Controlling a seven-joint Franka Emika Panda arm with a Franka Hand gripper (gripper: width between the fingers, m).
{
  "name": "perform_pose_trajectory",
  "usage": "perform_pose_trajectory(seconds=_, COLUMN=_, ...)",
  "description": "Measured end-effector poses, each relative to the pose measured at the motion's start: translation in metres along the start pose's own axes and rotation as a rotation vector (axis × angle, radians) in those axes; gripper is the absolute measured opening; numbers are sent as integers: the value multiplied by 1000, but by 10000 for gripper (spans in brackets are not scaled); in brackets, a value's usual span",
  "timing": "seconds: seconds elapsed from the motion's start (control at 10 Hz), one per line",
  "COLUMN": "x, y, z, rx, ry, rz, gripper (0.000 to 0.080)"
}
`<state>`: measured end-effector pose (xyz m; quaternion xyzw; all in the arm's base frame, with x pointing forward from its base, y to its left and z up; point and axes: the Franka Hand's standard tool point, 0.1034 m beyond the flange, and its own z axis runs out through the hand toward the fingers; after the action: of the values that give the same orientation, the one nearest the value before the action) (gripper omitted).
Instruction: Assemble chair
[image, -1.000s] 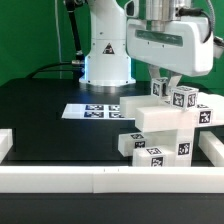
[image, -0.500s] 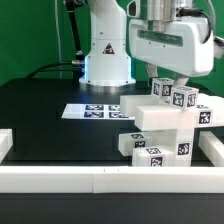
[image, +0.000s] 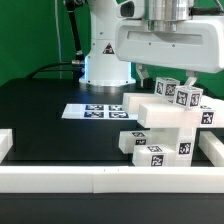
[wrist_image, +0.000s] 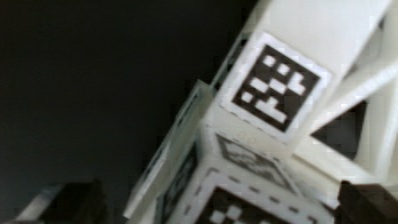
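1. Large white two-finger gripper (image: 168, 80), above the stack; fingers spread wide
2. Chunky matte white tagged chair parts (image: 165, 128), stacked at the exterior view's right, near the flat white marker board (image: 93, 110)

- The claw (image: 163, 76) has its fingertips hidden behind the chair's (image: 165, 125) top tagged blocks in the exterior view, but it is wide open.
- The arm's upper part is cut off by that view's top edge.
- The wrist view is blurred; the chair (wrist_image: 267, 100) runs past its edges, and only one tag (wrist_image: 272, 83) reads clearly.
- The marker board (image: 92, 110) has tags too small to read.
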<state>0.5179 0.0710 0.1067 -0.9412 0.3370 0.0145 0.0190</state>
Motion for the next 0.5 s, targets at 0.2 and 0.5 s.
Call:
perform_pose_trajectory(seconds=0.2, x=1, y=1, z=0, rx=0, ry=0, rz=-145, gripper=649)
perform_pose_trajectory(seconds=0.5, x=3, y=3, z=0, rx=0, ry=0, rz=-350, gripper=649)
